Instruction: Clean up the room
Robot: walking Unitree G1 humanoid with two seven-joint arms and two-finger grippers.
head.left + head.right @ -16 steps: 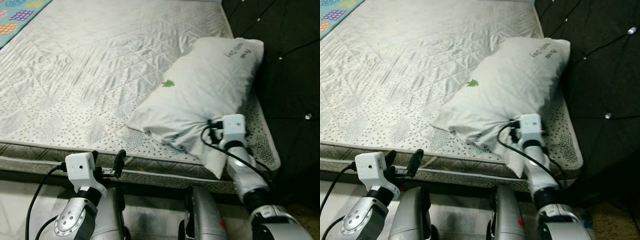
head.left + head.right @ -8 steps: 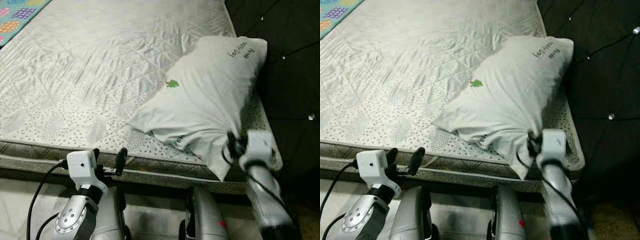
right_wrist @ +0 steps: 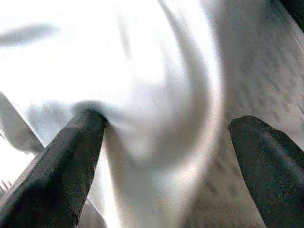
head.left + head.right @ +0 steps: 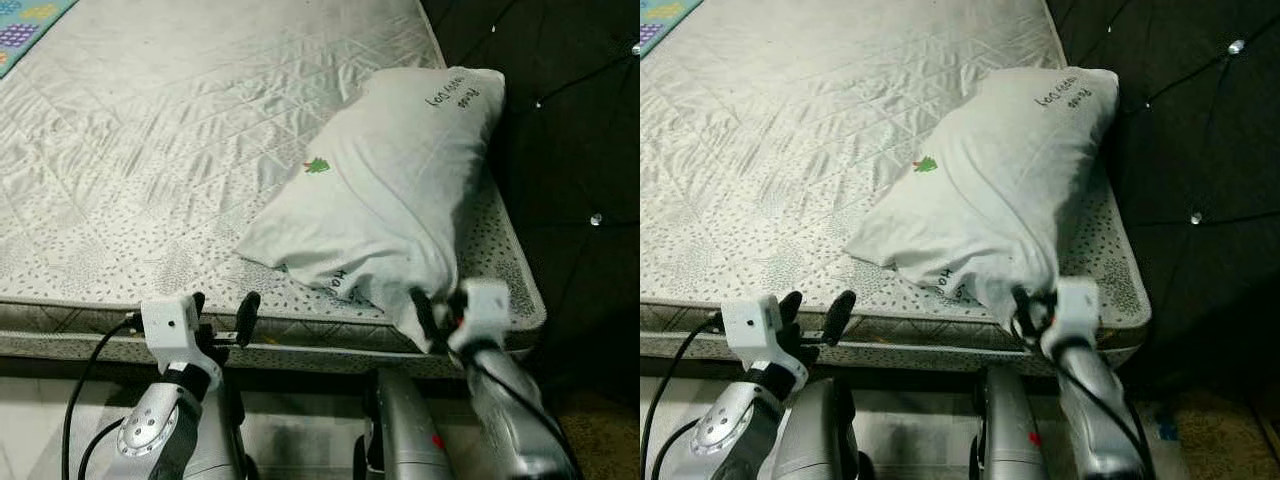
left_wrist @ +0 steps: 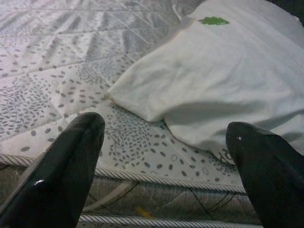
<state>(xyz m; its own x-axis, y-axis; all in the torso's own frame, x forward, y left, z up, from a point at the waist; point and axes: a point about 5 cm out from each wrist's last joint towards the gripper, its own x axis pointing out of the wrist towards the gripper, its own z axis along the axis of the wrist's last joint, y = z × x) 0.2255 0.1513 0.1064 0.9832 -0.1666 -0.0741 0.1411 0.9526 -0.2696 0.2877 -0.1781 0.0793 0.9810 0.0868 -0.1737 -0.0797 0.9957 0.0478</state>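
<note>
Pillow: a white pillow [image 4: 400, 190] lies on the bed, at the corner nearest the robot's right arm. It sits slanted, with its far end close to the dark headboard [image 4: 560, 130] and its near end at the bed's front edge.
Pillow looks: soft and wrinkled, with a little green tree mark [image 4: 317, 165] near the middle and dark writing [image 4: 452, 96] at the far end. More small dark writing shows low on the near end, too small to read.
Pillow case: the near end is bunched and hangs a bit over the bed edge.
Right gripper: the right gripper [image 4: 435, 318] is at the bunched near end of the pillow. In the right wrist view its two black fingers [image 3: 61, 166] stand wide apart with the white cloth between them. One finger presses into the cloth. The picture is blurry there.
Left gripper: the left gripper [image 4: 222, 318] is just in front of the bed's front edge, well apart from the pillow. Its fingers [image 5: 61, 166] are spread and hold nothing.
Mattress: the grey-white quilted mattress [image 4: 170, 140] has small dots near the edge and a rope trim along the side.
Far corner: a bright patterned blanket [image 4: 25, 22] peeks in at the far left.
Floor: pale floor [image 4: 40, 420] below the bed.
</note>
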